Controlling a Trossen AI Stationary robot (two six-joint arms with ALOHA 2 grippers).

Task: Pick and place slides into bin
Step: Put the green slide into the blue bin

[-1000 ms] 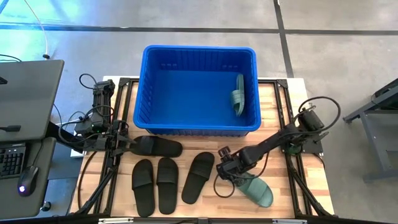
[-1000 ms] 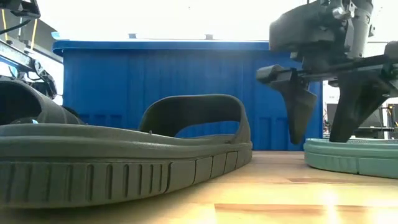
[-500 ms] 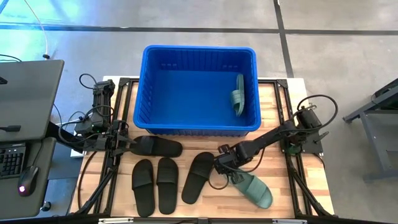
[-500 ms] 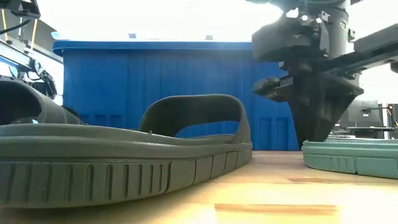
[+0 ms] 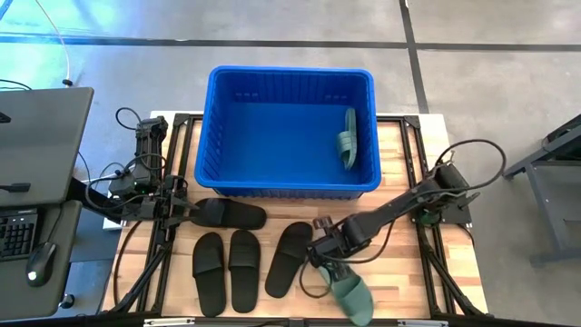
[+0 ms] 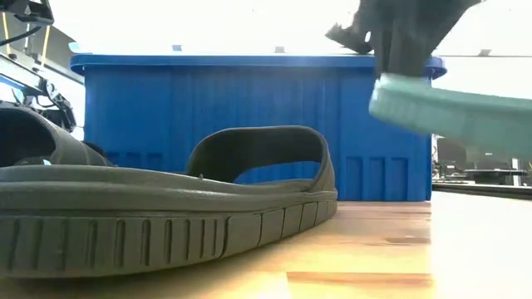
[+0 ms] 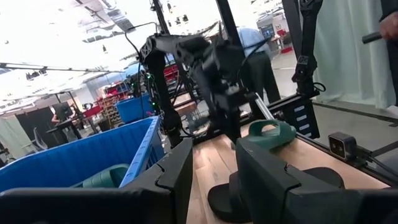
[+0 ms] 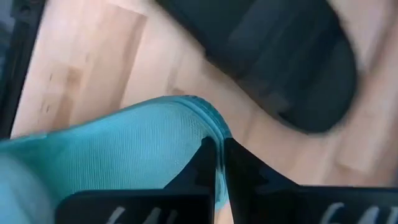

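My right gripper (image 5: 324, 258) is shut on a sage green slide (image 5: 350, 296) and holds it above the table's near right part; the low view shows this slide (image 6: 453, 116) in the air. A second green slide (image 5: 348, 138) lies inside the blue bin (image 5: 216, 136) against its right wall. Three black slides (image 5: 243, 270) lie side by side near the front edge. A fourth black slide (image 5: 231, 214) lies in front of the bin, right before my open left gripper (image 5: 184, 211). Whether that gripper touches it, I cannot tell. My right gripper pinches the rim of the green slide's sole at one end (image 8: 198, 121) between its two fingers (image 8: 239, 171). The fingers come from above, pointing steeply down. The slide is lifted clear of the table and slopes down away from the held end (image 6: 384, 93).
The bin fills the far middle of the wooden table (image 5: 408, 173). Black frame rails (image 5: 427, 245) run along the table's left and right sides. A desk with a keyboard and mouse (image 5: 36, 263) stands to the left. People show in the room behind in the left wrist view.
My right gripper has shut on the end of the green slide and gone up with it. The slide, which lay flat on the table, now hangs clear of it and has swung toward the near edge.
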